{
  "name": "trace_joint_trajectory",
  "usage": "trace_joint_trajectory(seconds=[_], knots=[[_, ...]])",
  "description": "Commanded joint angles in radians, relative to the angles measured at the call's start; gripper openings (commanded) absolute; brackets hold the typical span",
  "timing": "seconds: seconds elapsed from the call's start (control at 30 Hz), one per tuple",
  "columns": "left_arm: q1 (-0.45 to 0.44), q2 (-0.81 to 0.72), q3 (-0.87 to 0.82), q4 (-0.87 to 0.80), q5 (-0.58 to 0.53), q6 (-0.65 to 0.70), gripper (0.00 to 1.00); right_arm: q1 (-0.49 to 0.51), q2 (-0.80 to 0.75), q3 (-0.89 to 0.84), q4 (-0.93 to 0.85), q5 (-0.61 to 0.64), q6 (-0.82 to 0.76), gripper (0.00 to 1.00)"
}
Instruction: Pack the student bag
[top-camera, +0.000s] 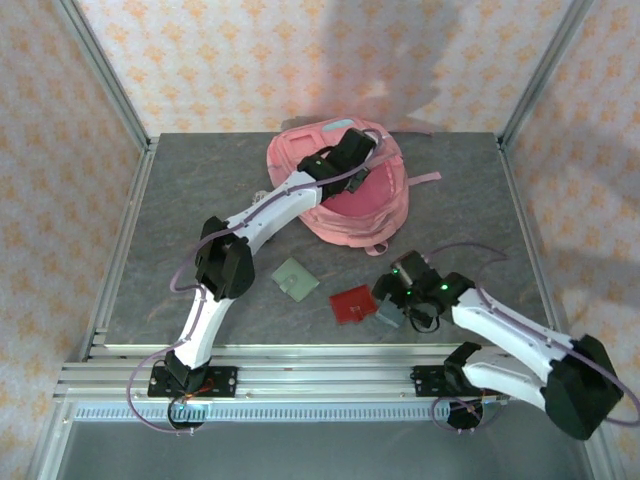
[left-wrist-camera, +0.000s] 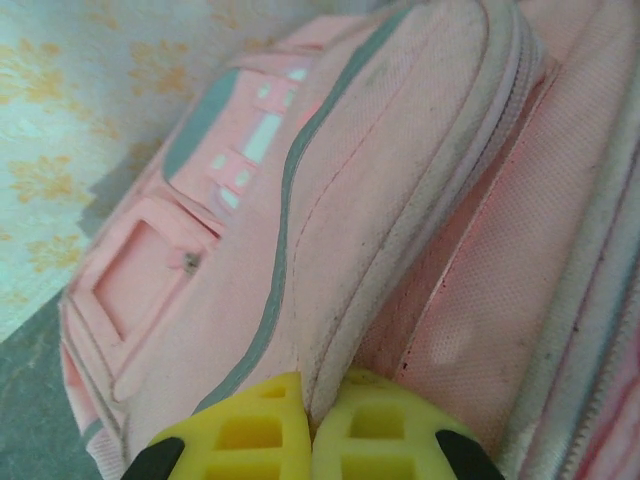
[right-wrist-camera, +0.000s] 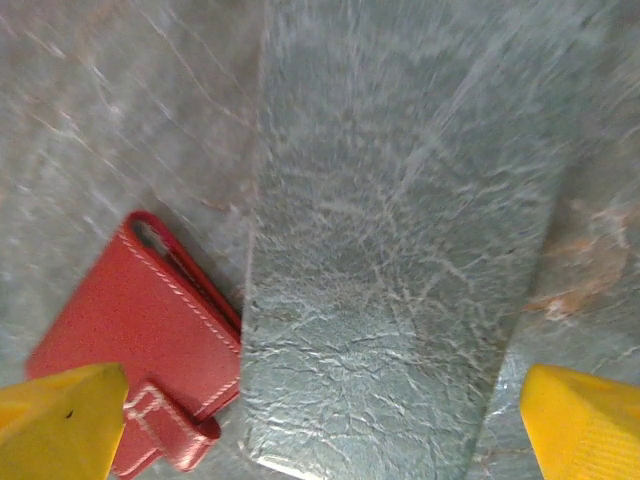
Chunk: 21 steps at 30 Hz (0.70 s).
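The bag (top-camera: 350, 205) lies at the far middle of the table (top-camera: 200, 200), close to the back wall. The left arm stretches long from its base. Its elbow is bent over the left half of the table, and its forearm runs diagonally up and right until the wrist sits on top of the bag. The left fingers (top-camera: 352, 155) are pressed together, pinching a ridge of pink fabric beside the grey zip trim. In the left wrist view that seam slants down from the upper right to between them.

The right arm is folded. Its elbow juts out past the near right corner of the table, and the forearm reaches back left, with the wrist tipped down toward the table. The right fingers (top-camera: 395, 305) are spread wide and hold nothing. They hang either side of a grey sheet (right-wrist-camera: 390, 300) that lies flat on the table. A red wallet (right-wrist-camera: 140, 320) touches the sheet's edge, just beside one finger. A green square (top-camera: 296, 279) lies further left, apart from both.
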Motion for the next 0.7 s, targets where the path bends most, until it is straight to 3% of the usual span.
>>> trace_joint_trajectory(seconds=[0.0, 0.13, 0.2, 0.3, 0.4, 0.5, 0.67], knots=[[0.026, -0.038, 0.101, 0.066, -0.07, -0.038, 0.0, 0.049, 0.063, -0.005, 0.035, 0.103, 0.093, 1.0], [0.029, -0.039, 0.127, 0.063, -0.064, -0.038, 0.0, 0.073, 0.097, -0.019, 0.037, 0.162, 0.149, 0.99], [0.033, -0.041, 0.129, 0.06, -0.064, -0.039, 0.0, 0.076, 0.105, -0.034, 0.048, 0.176, 0.152, 0.94], [0.041, -0.044, 0.129, 0.058, -0.06, -0.048, 0.0, 0.076, 0.117, -0.053, 0.051, 0.192, 0.145, 0.81], [0.053, -0.051, 0.128, 0.062, -0.041, -0.069, 0.0, 0.076, 0.109, -0.051, 0.051, 0.207, 0.124, 0.5], [0.062, -0.06, 0.126, 0.068, -0.023, -0.084, 0.0, 0.075, 0.087, -0.029, 0.034, 0.232, 0.104, 0.3], [0.067, -0.067, 0.121, 0.062, -0.017, -0.095, 0.0, 0.072, 0.01, 0.085, -0.071, 0.332, 0.068, 0.25]])
